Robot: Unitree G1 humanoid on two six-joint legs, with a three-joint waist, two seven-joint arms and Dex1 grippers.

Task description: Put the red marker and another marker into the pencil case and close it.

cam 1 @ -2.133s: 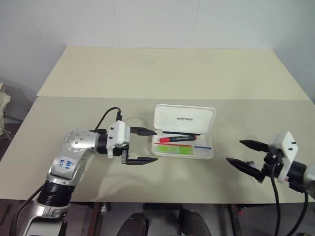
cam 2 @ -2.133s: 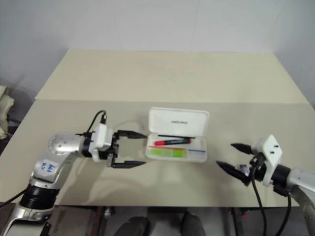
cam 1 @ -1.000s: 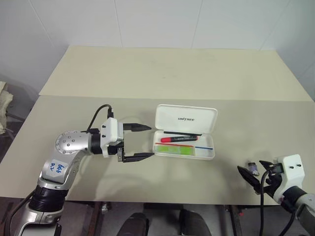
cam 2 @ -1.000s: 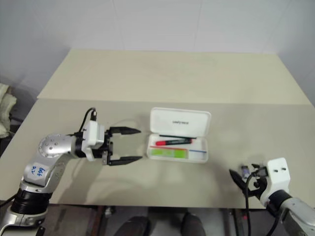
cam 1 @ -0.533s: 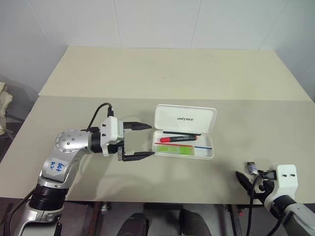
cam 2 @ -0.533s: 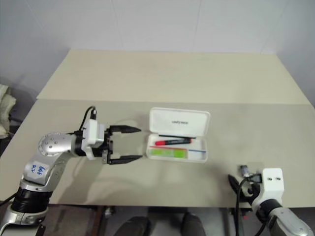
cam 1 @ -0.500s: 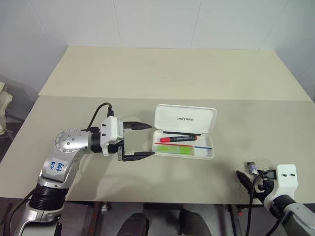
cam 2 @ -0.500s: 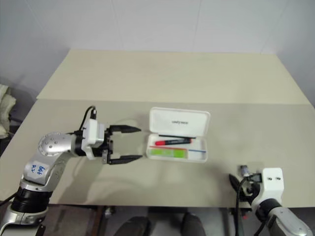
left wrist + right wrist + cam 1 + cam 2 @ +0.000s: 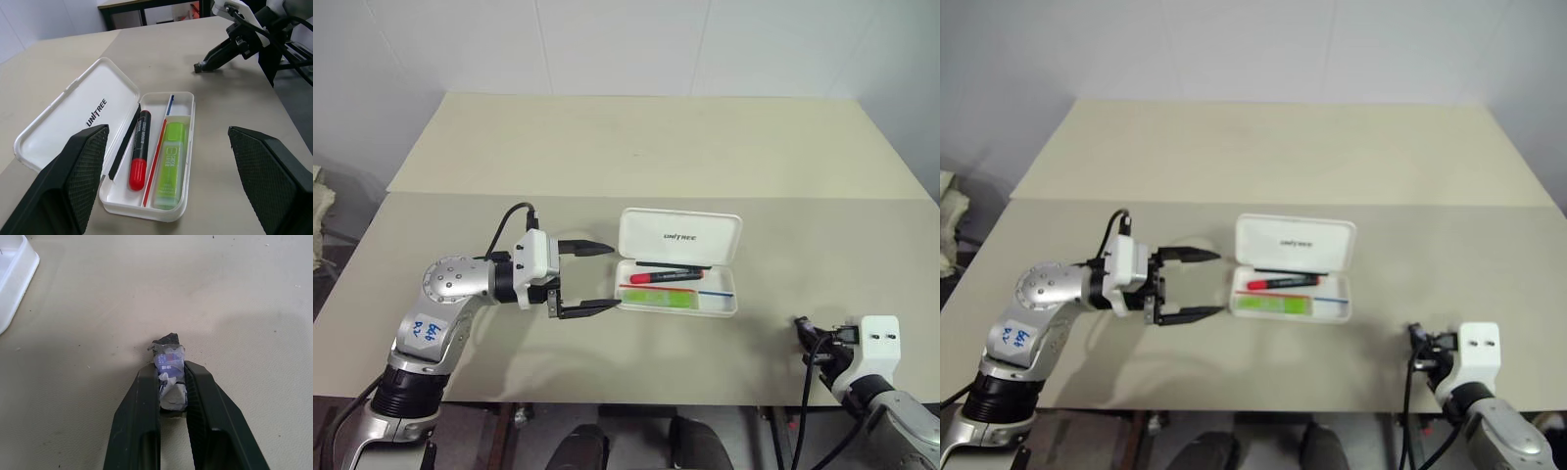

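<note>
right gripper (image 9: pixel 171 382) now clamps stub (image 9: pixel 169 357) (was spread) | left gripper (image 9: pixel 597 276) unchanged

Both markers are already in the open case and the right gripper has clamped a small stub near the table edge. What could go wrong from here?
The right gripper pinches the small grey stub by one end, so it may slip out near the table edge. The pencil case lid is up, and the open left gripper beside it could shove the case while closing it. The red marker and green highlighter look flat enough to clear.
</note>
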